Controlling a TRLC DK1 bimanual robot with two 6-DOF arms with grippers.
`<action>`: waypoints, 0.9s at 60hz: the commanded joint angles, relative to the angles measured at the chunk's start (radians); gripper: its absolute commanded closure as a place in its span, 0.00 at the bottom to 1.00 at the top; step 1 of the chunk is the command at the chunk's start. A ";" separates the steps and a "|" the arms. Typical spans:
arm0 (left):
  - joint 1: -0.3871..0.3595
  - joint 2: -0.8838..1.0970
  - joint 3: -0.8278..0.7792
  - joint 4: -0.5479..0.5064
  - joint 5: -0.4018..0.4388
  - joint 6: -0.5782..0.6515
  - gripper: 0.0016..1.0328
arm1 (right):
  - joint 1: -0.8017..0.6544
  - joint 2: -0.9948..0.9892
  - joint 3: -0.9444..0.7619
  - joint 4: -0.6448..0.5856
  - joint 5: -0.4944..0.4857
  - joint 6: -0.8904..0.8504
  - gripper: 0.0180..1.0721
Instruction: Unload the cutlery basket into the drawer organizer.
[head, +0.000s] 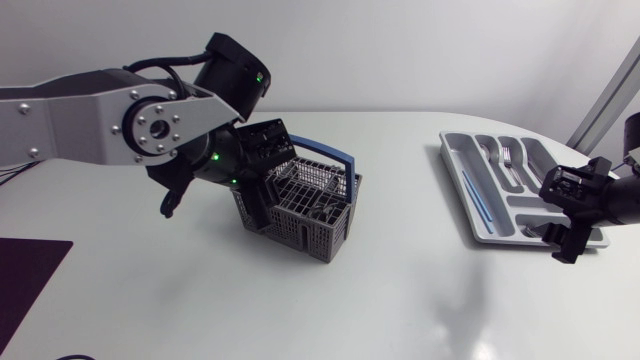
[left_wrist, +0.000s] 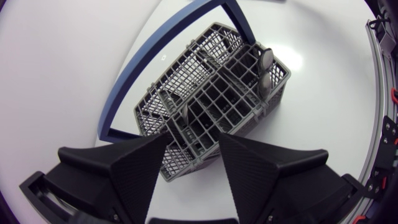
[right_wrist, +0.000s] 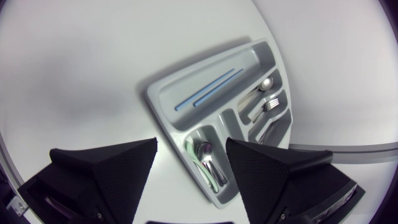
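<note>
White table (head: 400, 300): left pincer (left_wrist: 193, 142) gapes over basket (left_wrist: 211, 93), right pincer (right_wrist: 191, 144) gapes over organizer (right_wrist: 205, 81).

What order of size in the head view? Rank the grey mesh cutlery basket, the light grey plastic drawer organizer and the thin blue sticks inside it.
1-2. Light grey plastic drawer organizer and grey mesh cutlery basket: close in extent, the organizer partly behind the right gripper, so unranked.
3. Thin blue sticks: clearly smallest.

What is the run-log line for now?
left end effector open, cutlery basket ahead | right end effector open over drawer organizer
</note>
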 joint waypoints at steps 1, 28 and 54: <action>-0.016 0.028 0.026 -0.003 -0.032 -0.030 0.47 | 0.059 -0.043 0.015 -0.072 0.007 0.103 0.22; -0.030 0.097 0.082 -0.038 -0.076 -0.077 0.47 | 0.361 -0.126 0.044 -0.218 0.034 0.444 0.22; 0.011 0.100 0.167 -0.149 0.033 -0.127 0.47 | 0.643 -0.179 0.070 -0.256 0.028 0.718 0.21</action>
